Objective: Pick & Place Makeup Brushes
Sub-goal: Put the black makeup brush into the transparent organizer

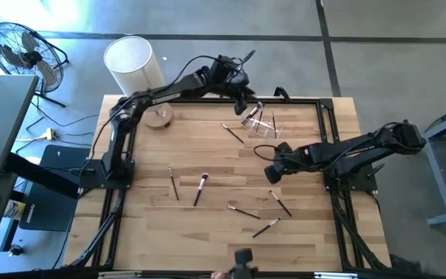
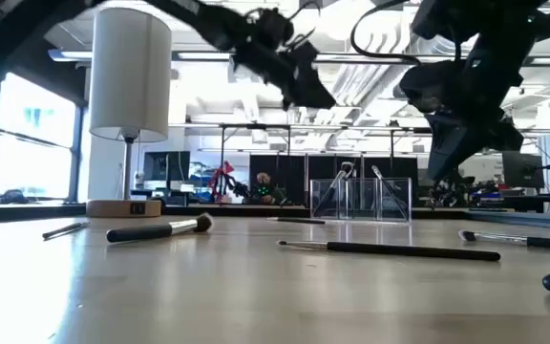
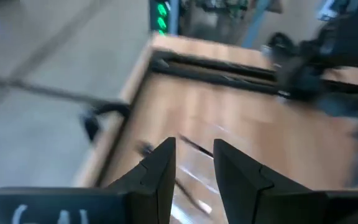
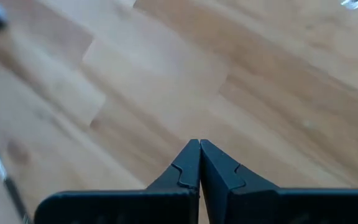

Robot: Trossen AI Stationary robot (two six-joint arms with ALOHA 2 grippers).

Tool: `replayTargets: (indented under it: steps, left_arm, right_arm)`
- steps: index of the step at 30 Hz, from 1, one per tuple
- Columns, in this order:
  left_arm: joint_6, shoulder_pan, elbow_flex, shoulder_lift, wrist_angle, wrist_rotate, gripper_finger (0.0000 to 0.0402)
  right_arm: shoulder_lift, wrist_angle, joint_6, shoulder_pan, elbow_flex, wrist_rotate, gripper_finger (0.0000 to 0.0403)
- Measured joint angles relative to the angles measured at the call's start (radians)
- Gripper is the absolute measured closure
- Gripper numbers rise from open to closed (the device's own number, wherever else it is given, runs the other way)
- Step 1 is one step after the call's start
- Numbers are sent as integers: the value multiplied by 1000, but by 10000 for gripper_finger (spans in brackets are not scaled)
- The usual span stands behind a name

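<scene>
Left tool (image 3: 193, 165): fingers parted, nothing held, above clear organizer (image 1: 259, 124). Right tool (image 4: 199, 163): fingers closed, empty, over bare bench (image 1: 207, 147).

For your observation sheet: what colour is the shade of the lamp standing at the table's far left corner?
White: the lamp shade is a plain white cylinder, clearest in the low view.

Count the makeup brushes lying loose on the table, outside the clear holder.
6 brushes: one beside the clear holder; two left of centre; three toward the table's front edge. The right arm could hide another.
</scene>
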Motion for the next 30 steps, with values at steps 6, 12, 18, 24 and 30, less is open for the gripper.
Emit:
replayTargets:
  steps: [6, 12, 18, 24, 30]
  left_arm:
    - [-132, -131, -1, -81, -188, -99, 339]
    - [-250, -293, -1, -111, -358, -204, 391]
    - [-319, -461, -1, -122, -565, -311, 398]
    - [-307, -601, -17, -121, -654, -380, 400]
    - [-309, -677, -248, -251, -591, -460, 401]
  right_arm:
    - [0, 0, -53, 50, 0, -49, 400]
    - [0, 6, -99, 100, 0, -12, 398]
    - [0, 13, -146, 108, 0, 0, 395]
    - [0, 30, -107, 110, 0, -60, 401]
    - [0, 26, 52, 174, 0, -58, 402]
